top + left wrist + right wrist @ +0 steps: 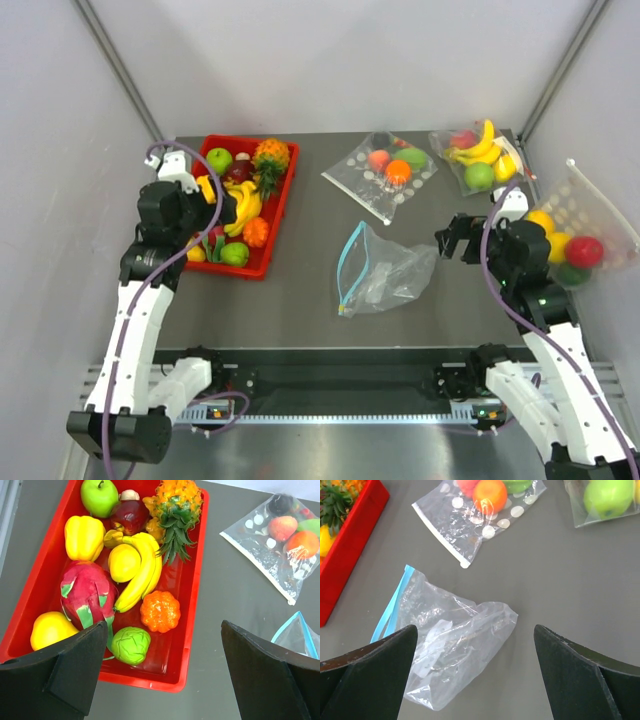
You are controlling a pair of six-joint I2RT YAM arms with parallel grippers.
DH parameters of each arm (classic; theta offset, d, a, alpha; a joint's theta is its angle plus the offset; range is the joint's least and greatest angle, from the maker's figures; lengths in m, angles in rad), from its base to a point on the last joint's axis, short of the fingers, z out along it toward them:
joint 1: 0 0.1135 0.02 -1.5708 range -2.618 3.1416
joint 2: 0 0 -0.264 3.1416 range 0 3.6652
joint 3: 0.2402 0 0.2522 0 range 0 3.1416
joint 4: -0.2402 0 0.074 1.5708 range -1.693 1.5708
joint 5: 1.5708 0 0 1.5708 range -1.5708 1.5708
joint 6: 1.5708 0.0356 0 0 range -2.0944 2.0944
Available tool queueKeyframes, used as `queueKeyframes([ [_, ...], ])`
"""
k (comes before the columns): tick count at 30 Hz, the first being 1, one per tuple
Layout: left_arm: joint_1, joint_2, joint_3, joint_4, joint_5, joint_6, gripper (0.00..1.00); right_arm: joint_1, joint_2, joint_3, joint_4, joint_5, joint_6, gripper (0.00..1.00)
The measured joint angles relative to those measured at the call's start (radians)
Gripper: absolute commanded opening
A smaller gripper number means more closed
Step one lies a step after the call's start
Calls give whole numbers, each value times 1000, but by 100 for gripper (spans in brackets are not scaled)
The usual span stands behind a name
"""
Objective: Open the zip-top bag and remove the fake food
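Zip-top bag (pixel 385 272) lies empty mid surface (pixel 300 300), crumpled. Fake food (pixel 160 611) sits in red tray (pixel 190 610). L fingers (pixel 65 675) spread wide over tray, R fingers (pixel 365 680) spread wide over bag, both holding nothing.

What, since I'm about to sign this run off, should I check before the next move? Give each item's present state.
1. Zip-top bag emptied: ok, nothing shows inside it.
2. Bag mouth unzipped: ok, its teal strip bows apart in the top view.
3. Fruit out of the bag: ok, the pineapple and round orange fruit lie in the red tray.
4. Left gripper free: ok, open and empty above the tray.
5. Right gripper free: ok, open and empty above the bag.
6. Dotted bag out of the way: ok, it lies apart from the zip-top bag.
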Motion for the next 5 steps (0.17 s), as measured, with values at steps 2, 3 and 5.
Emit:
queueKeyframes([
  [2,0,-9,0,0,0,0,99,0,-2,7,-14,7,-5,100],
  [3,0,-14,0,1,0,0,99,0,-2,9,-16,10,-10,100],
  [5,0,-24,0,2,0,0,99,0,-3,15,-27,14,-13,100],
])
